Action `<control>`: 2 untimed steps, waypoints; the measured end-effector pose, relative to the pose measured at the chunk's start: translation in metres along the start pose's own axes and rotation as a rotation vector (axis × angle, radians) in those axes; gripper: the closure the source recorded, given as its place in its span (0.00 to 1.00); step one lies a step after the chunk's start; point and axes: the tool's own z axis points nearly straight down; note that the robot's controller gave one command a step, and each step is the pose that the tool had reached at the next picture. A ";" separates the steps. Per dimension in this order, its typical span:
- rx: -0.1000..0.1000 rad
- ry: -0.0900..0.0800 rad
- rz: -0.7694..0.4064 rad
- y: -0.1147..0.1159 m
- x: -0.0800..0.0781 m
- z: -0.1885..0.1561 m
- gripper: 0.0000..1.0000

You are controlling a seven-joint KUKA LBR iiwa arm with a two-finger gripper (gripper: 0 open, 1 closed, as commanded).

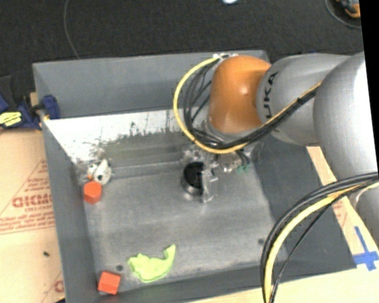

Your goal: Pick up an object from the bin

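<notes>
My gripper [204, 188] is low over the bin floor, right of the middle and toward the back wall, under the orange wrist cover. A small black rounded thing [193, 174] sits right against the gripper's left side; whether it lies between the fingers I cannot make out. The other loose things lie well off to the left: an orange cube [93, 192] with a small white thing [99, 170] just behind it.
A floppy light-green thing [153, 264] and a second orange cube [109, 283] lie near the front-left corner. The arm and its looped cables reach in from the right and cover the bin's back-right part.
</notes>
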 end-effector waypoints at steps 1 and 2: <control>0.000 0.000 -0.001 0.000 0.000 0.000 1.00; 0.000 0.000 -0.001 0.000 0.000 0.000 1.00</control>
